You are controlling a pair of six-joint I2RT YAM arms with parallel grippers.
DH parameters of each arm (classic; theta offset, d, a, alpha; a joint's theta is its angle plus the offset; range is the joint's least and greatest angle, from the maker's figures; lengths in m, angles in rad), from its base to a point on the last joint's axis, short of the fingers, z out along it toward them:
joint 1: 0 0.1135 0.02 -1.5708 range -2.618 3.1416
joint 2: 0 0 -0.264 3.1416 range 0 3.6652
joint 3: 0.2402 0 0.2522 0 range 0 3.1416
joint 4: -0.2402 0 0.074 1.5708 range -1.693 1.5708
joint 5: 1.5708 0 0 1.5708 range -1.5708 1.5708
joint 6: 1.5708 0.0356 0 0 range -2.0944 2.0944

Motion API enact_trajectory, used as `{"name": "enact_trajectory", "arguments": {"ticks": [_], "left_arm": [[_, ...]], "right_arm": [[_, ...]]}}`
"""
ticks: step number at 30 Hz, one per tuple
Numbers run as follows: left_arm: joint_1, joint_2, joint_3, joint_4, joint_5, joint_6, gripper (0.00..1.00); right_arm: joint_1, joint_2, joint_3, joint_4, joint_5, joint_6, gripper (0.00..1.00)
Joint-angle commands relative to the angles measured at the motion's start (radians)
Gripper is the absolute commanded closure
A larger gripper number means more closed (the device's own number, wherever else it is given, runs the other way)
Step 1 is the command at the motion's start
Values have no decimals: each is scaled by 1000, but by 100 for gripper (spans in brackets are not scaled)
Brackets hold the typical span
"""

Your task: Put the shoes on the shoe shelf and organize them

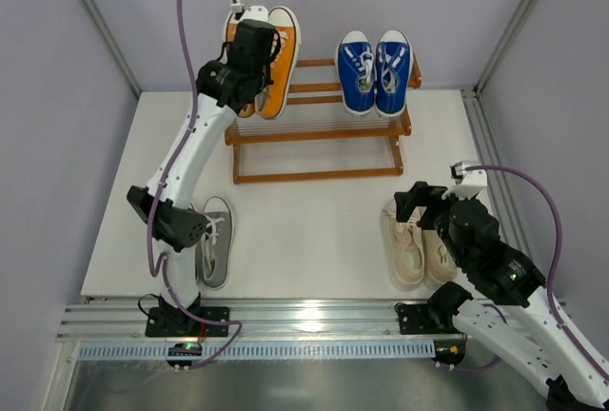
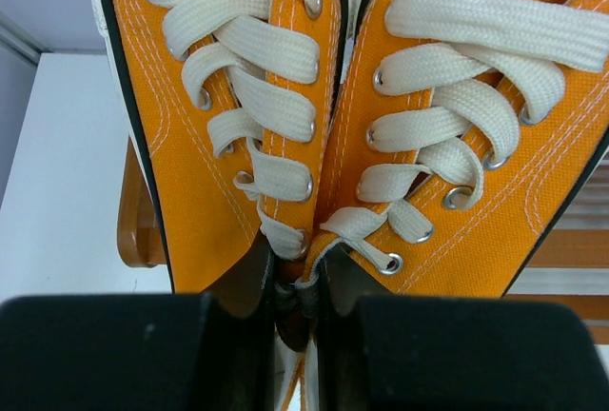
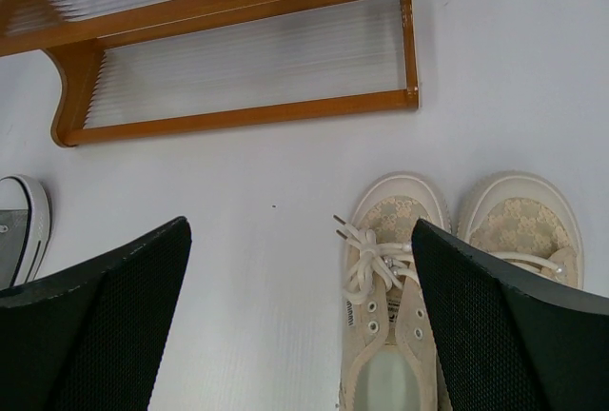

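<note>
Blue pair (image 1: 374,72) on shelf (image 1: 314,175) top, orange pair (image 1: 283,54) beside.

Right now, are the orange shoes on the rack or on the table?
On the rack: the orange shoes sit at its top tier's left end, beside the blue pair, the left gripper pinching their inner edges.

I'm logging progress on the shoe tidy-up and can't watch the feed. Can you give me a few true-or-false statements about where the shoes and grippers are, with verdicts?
1. The blue pair sits on the top tier of the shelf. True.
2. The left gripper is open and holds nothing. False: it is pinched shut on the inner edges of the orange pair.
3. The cream pair is on the lower tier. False: it stands on the table, in front of the shelf.
4. The right gripper is open, above the cream pair. True.
5. A grey shoe lies on the table. True.
</note>
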Motion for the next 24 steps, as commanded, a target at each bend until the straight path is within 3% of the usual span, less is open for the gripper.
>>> {"name": "enact_trajectory", "arguments": {"ticks": [1,14,24], "left_arm": [[22,-61,45,146,-73,-54,100],[35,-29,30,143,-82,-88,100],[38,-15,19,139,-44,-108,78]], "right_arm": [[5,-14,2,20,1,-9,1],[5,-8,4,19,-1,-10,1],[5,-5,4,17,1,-10,1]]}}
